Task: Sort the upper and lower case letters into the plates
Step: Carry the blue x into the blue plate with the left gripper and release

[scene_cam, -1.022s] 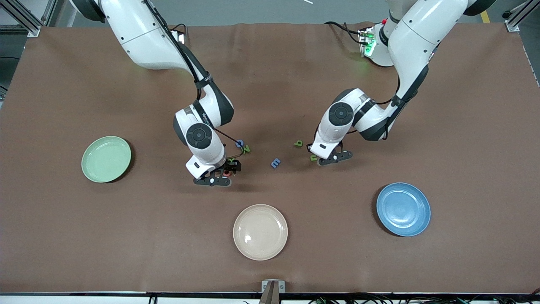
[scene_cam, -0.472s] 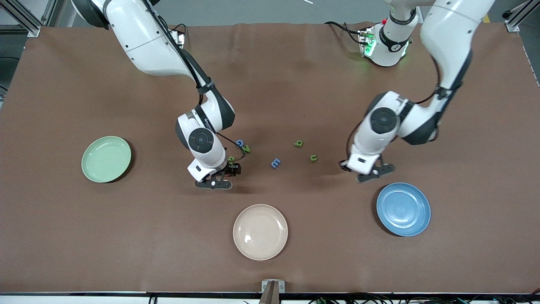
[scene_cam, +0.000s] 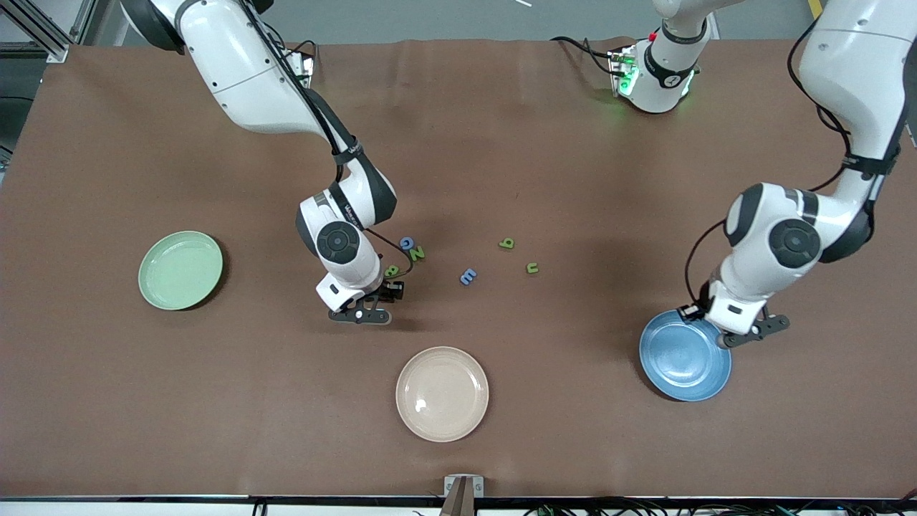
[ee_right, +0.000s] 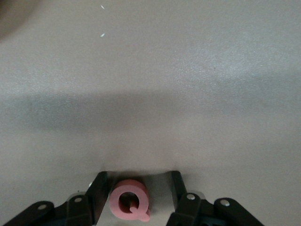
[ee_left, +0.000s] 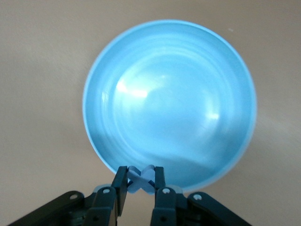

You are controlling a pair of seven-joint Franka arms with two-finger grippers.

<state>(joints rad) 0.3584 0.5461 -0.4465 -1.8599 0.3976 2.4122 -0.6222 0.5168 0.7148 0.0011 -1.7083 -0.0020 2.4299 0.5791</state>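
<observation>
Blue toy letter x (ee_left: 140,178), clamped in the left gripper (ee_left: 140,184) over the round blue plate's (scene_cam: 673,373) rim at lower right, probably needs carrying inward before release, while the right gripper (ee_right: 136,197) straddles the pink chunky Q (ee_right: 129,203), jaws apart.

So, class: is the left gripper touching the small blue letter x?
Touching. The left wrist view shows the left gripper with both fingers pressed against the blue letter x, over the blue plate's rim.
</observation>
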